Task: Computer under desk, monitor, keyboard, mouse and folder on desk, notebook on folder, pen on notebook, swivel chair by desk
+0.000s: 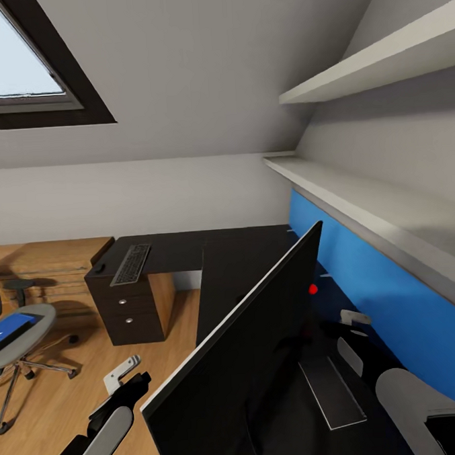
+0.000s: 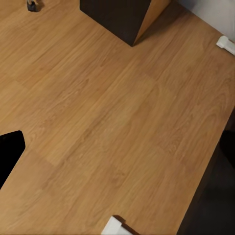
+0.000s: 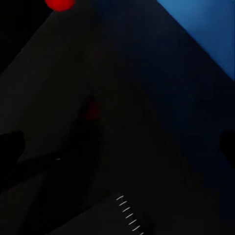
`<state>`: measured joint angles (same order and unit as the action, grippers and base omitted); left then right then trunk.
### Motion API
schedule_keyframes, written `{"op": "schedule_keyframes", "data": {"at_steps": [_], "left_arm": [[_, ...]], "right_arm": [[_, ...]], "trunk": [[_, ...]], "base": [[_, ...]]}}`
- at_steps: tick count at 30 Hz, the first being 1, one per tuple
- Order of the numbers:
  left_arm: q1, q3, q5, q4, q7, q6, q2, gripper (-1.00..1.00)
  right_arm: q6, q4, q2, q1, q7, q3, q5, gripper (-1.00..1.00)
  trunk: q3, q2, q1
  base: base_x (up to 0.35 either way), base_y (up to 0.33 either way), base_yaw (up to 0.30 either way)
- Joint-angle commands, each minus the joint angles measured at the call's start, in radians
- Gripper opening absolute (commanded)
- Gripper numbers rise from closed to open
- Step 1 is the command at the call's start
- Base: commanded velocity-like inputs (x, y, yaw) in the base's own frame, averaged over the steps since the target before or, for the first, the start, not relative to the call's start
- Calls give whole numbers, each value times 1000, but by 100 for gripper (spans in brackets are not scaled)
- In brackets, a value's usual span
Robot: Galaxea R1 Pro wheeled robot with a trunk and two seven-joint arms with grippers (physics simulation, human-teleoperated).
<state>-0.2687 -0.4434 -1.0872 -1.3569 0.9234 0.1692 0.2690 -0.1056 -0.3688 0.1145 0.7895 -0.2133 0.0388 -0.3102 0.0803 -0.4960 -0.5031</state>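
Swivel chair (image 1: 15, 335): at the head view's left edge, on the wooden floor (image 1: 70, 405), well apart from the drawer unit (image 1: 128, 314); grey seat, chrome legs with casters.
Folder (image 1: 10, 329): bright blue, lying flat on the swivel chair seat; any label too small to read.
Open floor: a broad bare strip of planks between the chair and the drawer unit, running toward the robot.
Left arm: low over the floor at the head view's lower left, forearm angled up toward the drawer unit.
Left claw (image 1: 129, 376): pale fingers over bare floor, holding nothing that can be seen; whether spread or closed cannot be told.
Mouse (image 1: 98, 268): small, black, on the tabletop (image 1: 181, 247) just beside the keyboard's left side.
Keyboard (image 1: 131, 264): dark, lying on the tabletop's left wing above the drawer unit; key legends unreadable.
Monitor (image 1: 242, 361): large black screen with pale edge, standing tilted across the near tabletop; no writing visible.
Notebook (image 1: 332, 391): flat grey rectangle with pale edge, on the tabletop to the right of the monitor.
Right arm: extended over the tabletop along the blue rear panel (image 1: 394, 311).
Right claw (image 1: 354, 317): spread cannot be told; dark in the wrist view.
Shelves (image 1: 387, 197): two pale boards above the panel.
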Motion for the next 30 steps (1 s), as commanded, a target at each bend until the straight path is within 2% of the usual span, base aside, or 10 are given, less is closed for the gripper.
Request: {"op": "schedule_keyframes", "data": {"at_steps": [1, 9, 16, 27, 30], "left_arm": [[-1, -2, -2, -2, 6, 4, 1, 100], [-1, 2, -2, -7, 8, 0, 1, 100], [-1, 19, -2, -18, 9, 0, 1, 100], [-1, 22, -2, -20, 9, 0, 1, 100], [-1, 22, -2, -20, 9, 1, 1, 100]], "right_arm": [[-6, -2, 1, 0, -5, 4, -4, 100], [-6, -1, 1, 0, -5, 4, -4, 100], [-6, -1, 1, 0, -5, 4, -4, 100], [-6, -1, 1, 0, -6, 4, -4, 100], [-6, -1, 1, 0, -6, 4, -4, 100]], "trunk": [[2, -2, -1], [2, -2, -1], [24, -51, -27], [59, -128, -70], [59, -128, -70]], "base": [[10, -15, 0], [3, -5, 0], [0, -1, 0], [0, 0, 0], [0, 0, 0]]}}
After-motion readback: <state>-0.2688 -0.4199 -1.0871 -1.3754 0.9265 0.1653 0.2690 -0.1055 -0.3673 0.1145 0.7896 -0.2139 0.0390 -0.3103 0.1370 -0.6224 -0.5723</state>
